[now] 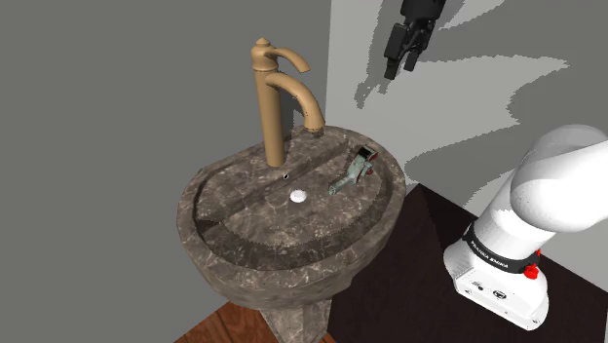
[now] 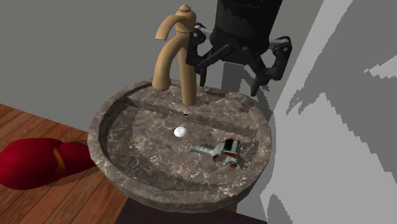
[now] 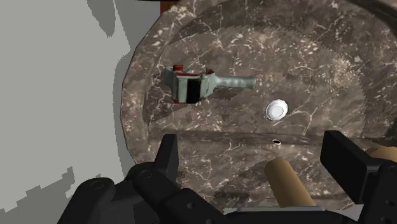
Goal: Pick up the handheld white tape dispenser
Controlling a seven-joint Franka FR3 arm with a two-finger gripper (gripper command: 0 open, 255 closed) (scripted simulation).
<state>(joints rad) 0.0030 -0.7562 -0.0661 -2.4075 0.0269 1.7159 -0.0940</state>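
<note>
The tape dispenser point(image 1: 353, 173) point(image 2: 219, 151) point(image 3: 197, 84) is grey-green with red trim. It lies on its side inside the dark stone sink point(image 1: 292, 263) point(image 2: 127, 178) point(image 3: 146, 76), near the rim on the shoulder view's right, its handle pointing toward the drain point(image 1: 298, 196) point(image 2: 181, 132) point(image 3: 276, 109). My black gripper point(image 1: 401, 66) point(image 2: 234, 67) point(image 3: 254, 156) hangs high above the back of the sink, well clear of the dispenser. Its fingers point(image 3: 168, 153) stand wide apart and hold nothing.
A tall tan faucet point(image 1: 273, 97) point(image 2: 175, 51) point(image 3: 289, 184) rises from the sink's back ledge, close beside the gripper in the second exterior view. Grey walls stand behind the sink. A red rounded object point(image 2: 32, 162) lies on the wooden floor. The white arm point(image 1: 526, 224) stands on its dark stand.
</note>
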